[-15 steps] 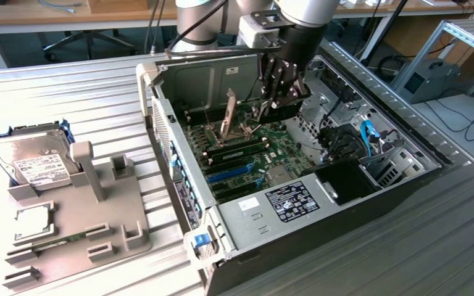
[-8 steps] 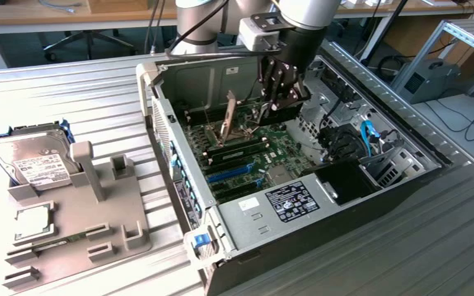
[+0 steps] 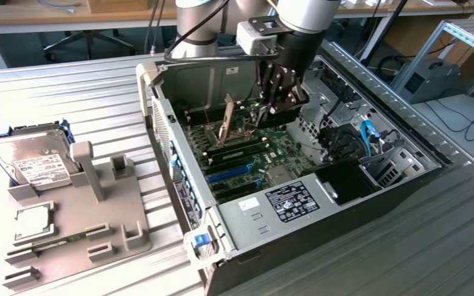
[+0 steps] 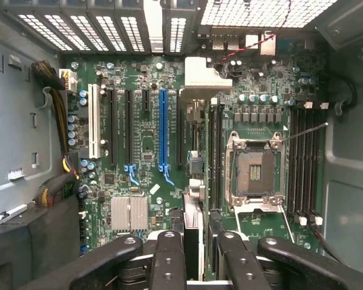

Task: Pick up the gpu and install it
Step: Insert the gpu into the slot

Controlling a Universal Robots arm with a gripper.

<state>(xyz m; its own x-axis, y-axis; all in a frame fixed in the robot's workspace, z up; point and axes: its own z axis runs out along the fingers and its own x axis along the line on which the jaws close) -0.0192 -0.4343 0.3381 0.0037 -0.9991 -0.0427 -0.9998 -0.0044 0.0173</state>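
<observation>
The gpu (image 4: 193,181) shows edge-on in the wrist view as a thin black card, with its silver-grey bracket (image 4: 201,74) at the end towards the case's slotted rear wall. My gripper (image 4: 196,244) is shut on it, one black finger (image 4: 167,254) on each side. The card hangs over the green motherboard (image 4: 139,175), between the blue slot (image 4: 163,130) and the CPU socket (image 4: 254,172). I cannot tell whether it touches a slot. In the exterior view my gripper (image 3: 280,102) reaches down into the open computer case (image 3: 165,132).
A white slot (image 4: 94,121) and cable bundles (image 4: 54,103) lie beside the black slots. Memory slots flank the socket. On the exterior view's left, a grey fixture (image 3: 81,209) holds a silver hard drive (image 3: 31,157) and a green memory stick (image 3: 52,243).
</observation>
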